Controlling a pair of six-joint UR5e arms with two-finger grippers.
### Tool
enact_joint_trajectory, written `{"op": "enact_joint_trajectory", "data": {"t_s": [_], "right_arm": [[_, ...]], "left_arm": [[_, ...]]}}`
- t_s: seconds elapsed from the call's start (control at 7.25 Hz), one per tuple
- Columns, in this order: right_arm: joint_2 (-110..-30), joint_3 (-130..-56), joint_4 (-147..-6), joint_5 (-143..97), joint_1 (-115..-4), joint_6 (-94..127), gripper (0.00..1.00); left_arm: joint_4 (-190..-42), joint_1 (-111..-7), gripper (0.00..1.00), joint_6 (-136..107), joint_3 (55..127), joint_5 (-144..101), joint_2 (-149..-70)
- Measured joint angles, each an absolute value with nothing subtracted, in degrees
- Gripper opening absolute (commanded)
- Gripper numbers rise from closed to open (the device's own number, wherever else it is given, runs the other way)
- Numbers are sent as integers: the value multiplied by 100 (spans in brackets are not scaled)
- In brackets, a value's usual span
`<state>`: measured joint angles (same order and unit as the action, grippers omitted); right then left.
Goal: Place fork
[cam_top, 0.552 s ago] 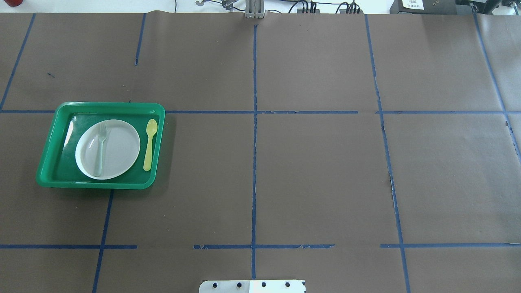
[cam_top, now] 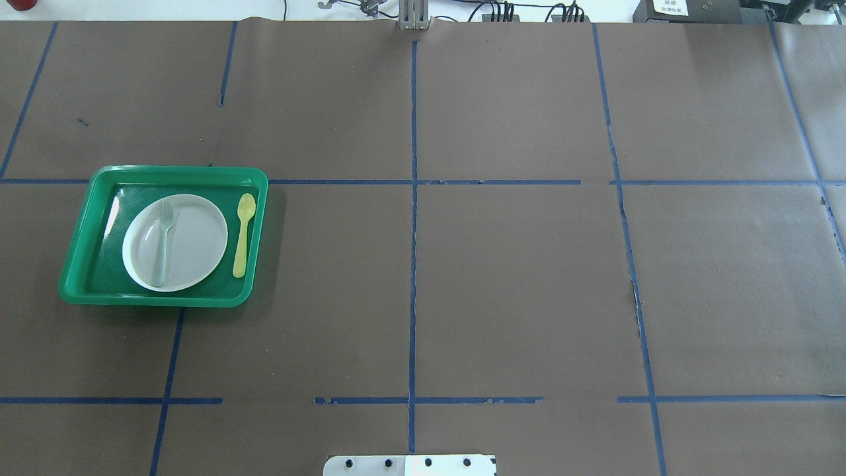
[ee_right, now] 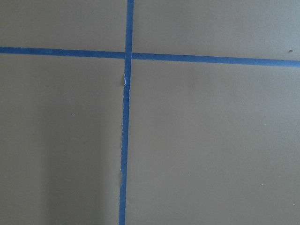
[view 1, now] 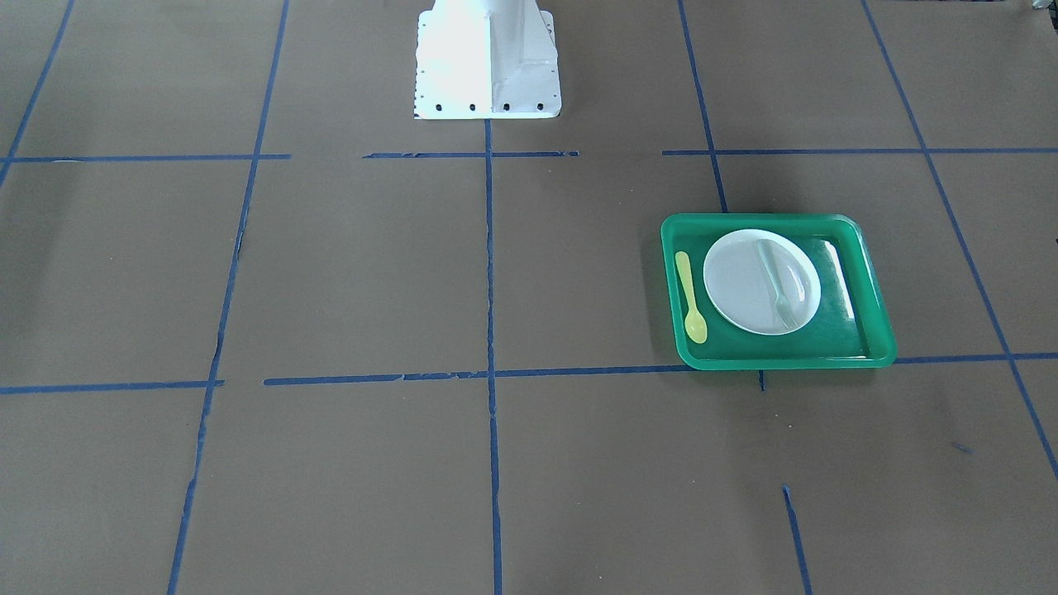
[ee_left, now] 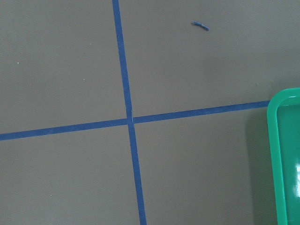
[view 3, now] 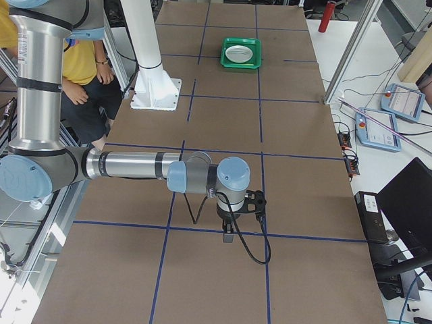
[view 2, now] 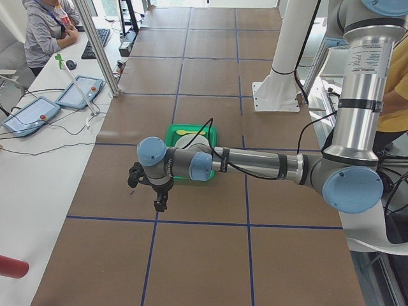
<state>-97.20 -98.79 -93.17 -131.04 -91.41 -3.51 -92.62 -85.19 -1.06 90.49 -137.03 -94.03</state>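
The fork (cam_top: 163, 241) lies on the plate (cam_top: 195, 248), in the left half of it in the overhead view, with the tines to the top of the frame and the handle end near the lower rim of the plate. In the front-facing view the same fork (view 1: 775, 285) is in the right half of the plate (view 1: 740, 285), tines to the bottom of the frame. The plate sits inside the green tray (cam_top: 165, 171), which stands on the brown surface (cam_top: 515, 284) in the middle left of the overhead view. A yellow spoon (cam_top: 242, 235) lies on the tray floor just beside the plate, on its right in the overhead view, parallel to the fork and not touching the plate. No arm is over the tray in these two views. In the left side view the near arm reaches across the middle of the frame, and the left fingers (view 2: 159, 205) hang above the surface, low and left of the tray (view 2: 172, 132). Only this side view shows them, so I cannot tell if they are apart or together. In the right side view the right fingers (view 3: 228, 236) hang in the lower centre of the frame, well apart from the tray (view 3: 241, 65) at the top. Their state I cannot tell either. The left wrist view shows a crossing of blue tape (ee_left: 130, 121) and one tray corner (ee_left: 274, 154) at the right edge.
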Motion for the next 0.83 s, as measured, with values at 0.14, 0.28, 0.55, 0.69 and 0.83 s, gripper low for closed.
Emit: {"op": "enact_joint_trajectory", "data": {"t_s": [0.14, 0.28, 0.55, 0.69, 0.83], "right_arm": [[-9721, -9879, -9316, -13105, -9141, -351, 100], [-9721, -9879, -9316, -13104, -9141, -352, 100], [-9721, -9879, -9316, -13105, -9141, -348, 100], [-9721, -9879, -9316, -13105, -9141, -349, 100], [-9720, -9879, -9317, -13104, -9141, -351, 100]], "left_arm": [[-9287, -8518, 100, -115, 9065, -13703, -9404], [-9393, -8480, 100, -129, 9079, -13704, -9414], [-10024, -8045, 100, -689, 9220, -13708, -9442], [-10420, -7658, 100, -1367, 9343, -13703, -9475], [-10767, -7231, 99, -2115, 9405, -13686, -9562]]}}
